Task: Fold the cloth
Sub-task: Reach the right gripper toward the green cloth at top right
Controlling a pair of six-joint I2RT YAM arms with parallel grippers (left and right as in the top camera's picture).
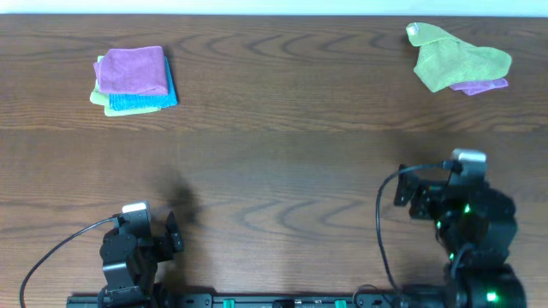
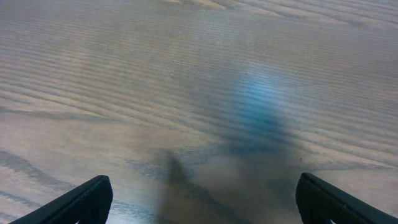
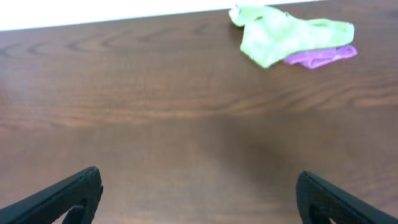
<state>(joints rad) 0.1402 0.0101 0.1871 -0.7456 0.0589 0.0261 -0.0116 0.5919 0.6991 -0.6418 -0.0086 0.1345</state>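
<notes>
Crumpled cloth (image 1: 458,58) at far-right corner of counter (image 1: 282,137), partly over purple cloth (image 1: 484,85). L claw (image 2: 202,199) & R claw (image 3: 199,193) both wide, empty, well apart from cloth.

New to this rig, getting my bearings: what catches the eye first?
The crumpled lime-green cloth at the far right of the table, lying over a purple cloth. At far left sits a neat folded stack, purple on top. The left gripper and right gripper are open and empty at the near edge.
</notes>
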